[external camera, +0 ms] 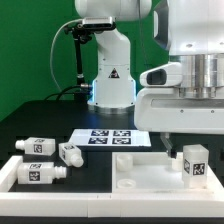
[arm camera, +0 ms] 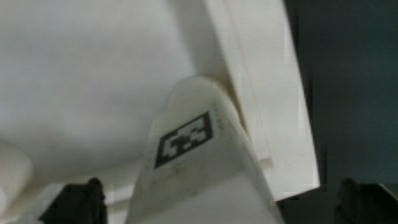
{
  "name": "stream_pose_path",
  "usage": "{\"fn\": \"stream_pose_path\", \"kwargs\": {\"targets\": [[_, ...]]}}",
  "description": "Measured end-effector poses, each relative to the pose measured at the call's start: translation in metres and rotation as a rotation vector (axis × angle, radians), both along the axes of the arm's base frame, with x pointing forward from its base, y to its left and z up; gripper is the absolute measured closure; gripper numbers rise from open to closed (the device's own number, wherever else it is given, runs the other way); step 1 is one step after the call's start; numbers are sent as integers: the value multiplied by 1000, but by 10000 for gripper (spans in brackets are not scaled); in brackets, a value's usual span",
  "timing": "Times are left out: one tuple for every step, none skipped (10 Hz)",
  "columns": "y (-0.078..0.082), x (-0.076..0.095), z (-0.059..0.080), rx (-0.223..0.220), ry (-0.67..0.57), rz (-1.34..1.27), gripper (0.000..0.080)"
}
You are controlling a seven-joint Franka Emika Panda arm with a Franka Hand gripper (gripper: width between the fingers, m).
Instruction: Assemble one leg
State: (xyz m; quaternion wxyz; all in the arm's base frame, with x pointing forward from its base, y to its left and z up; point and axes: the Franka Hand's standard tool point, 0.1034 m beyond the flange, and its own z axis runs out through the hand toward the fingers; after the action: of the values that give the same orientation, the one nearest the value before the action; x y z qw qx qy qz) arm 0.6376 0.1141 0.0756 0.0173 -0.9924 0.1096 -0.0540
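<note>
A white leg [arm camera: 187,140] with a black marker tag stands between my fingertips in the wrist view. It rests upright on the near right corner of the white tabletop [external camera: 140,168] in the exterior view, where the leg [external camera: 195,162] is just under my gripper [external camera: 193,140]. My gripper [arm camera: 217,205] is open. One dark finger [arm camera: 75,204] and the other finger [arm camera: 363,202] sit on either side of the leg, each with a gap to it. In the exterior view a dark finger shows below the hand.
Three more white legs [external camera: 35,146], [external camera: 70,152], [external camera: 40,172] lie at the exterior view's left. The marker board [external camera: 110,136] lies behind the tabletop. The arm's base [external camera: 110,80] stands at the back before a green wall.
</note>
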Motion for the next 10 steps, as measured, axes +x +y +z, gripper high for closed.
{"fn": "stream_pose_path", "kwargs": {"targets": [[-2, 4, 1, -30, -28, 193, 150], [-2, 3, 1, -28, -28, 189, 195], [-2, 3, 1, -24, -27, 152, 195], [-2, 3, 1, -25, -27, 154, 364], [-2, 3, 1, -16, -26, 102, 364], [-3, 3, 1, -9, -25, 32, 501], [-3, 3, 1, -3, -24, -14, 514], [-4, 3, 1, 9, -24, -126, 514], [-7, 3, 1, 27, -26, -298, 514], [-10, 2, 0, 62, -12, -503, 514]]}}
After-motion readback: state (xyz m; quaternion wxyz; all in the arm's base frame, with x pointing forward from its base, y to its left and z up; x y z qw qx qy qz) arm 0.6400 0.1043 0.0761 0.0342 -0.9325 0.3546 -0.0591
